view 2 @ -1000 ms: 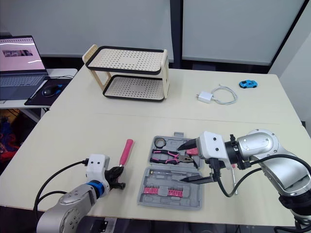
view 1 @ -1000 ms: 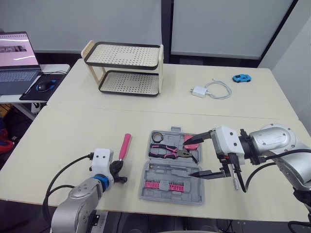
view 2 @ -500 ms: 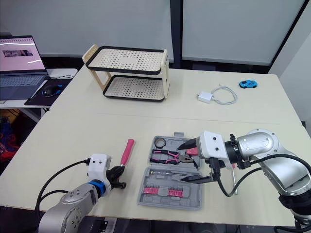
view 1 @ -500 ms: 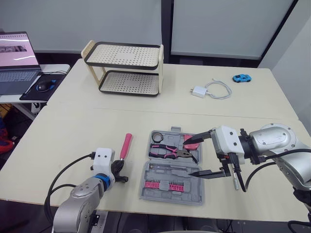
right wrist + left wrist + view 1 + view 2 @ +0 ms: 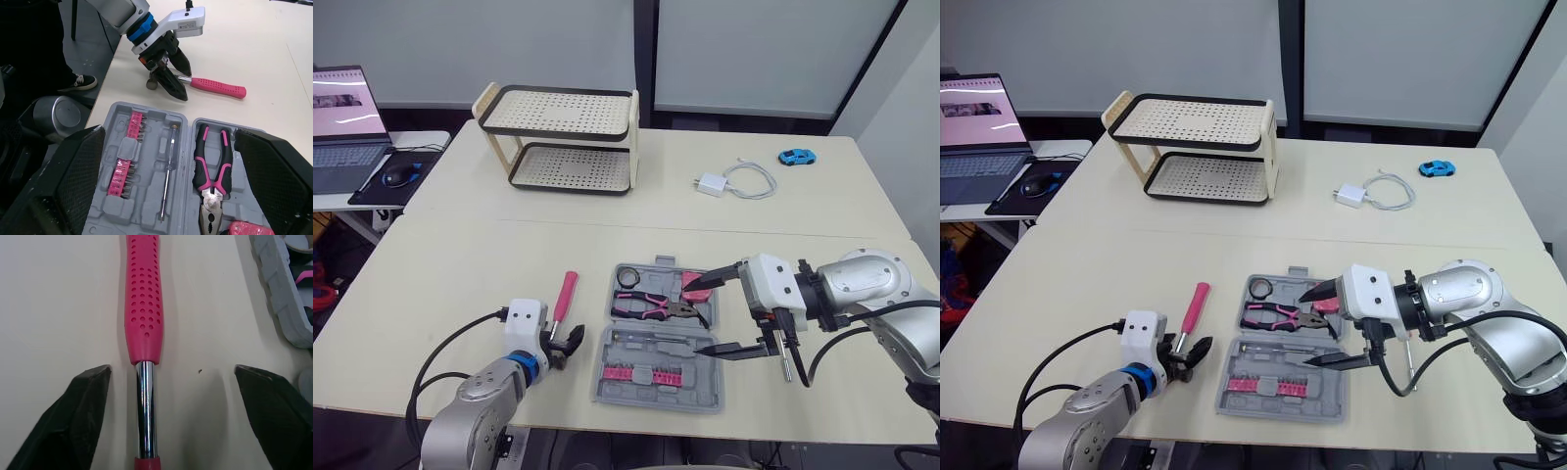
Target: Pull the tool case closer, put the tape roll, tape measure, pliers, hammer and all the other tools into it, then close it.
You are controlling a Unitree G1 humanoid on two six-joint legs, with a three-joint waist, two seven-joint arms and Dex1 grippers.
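On the near left of the surface, just beside the open tool case (image 5: 656,397), lies the hammer (image 5: 566,294), its pink handle pointing away from the robot and its head nearest the edge. We see the left gripper (image 5: 564,345) spread wide and empty. One finger stands on each side of the chrome shaft, close to where it enters the handle, and neither touches the metal.

We judge the hammer to be rigid and head-heavy. The polished shaft is likely to be slippery, while the dimpled pink handle should give better friction. A hold at the lower end of the handle, close to the head, would limit swinging when the tool is lifted. A hold on bare chrome risks the tool rotating between the fingers.

The left forearm lies low over the near edge, with the wrist aligned along the hammer's axis. The right arm reaches in from the right with the elbow bent. The right gripper (image 5: 695,318) is likewise open and empty. It is turned on its side above the right part of the case, where the pliers (image 5: 651,305) are already seated.
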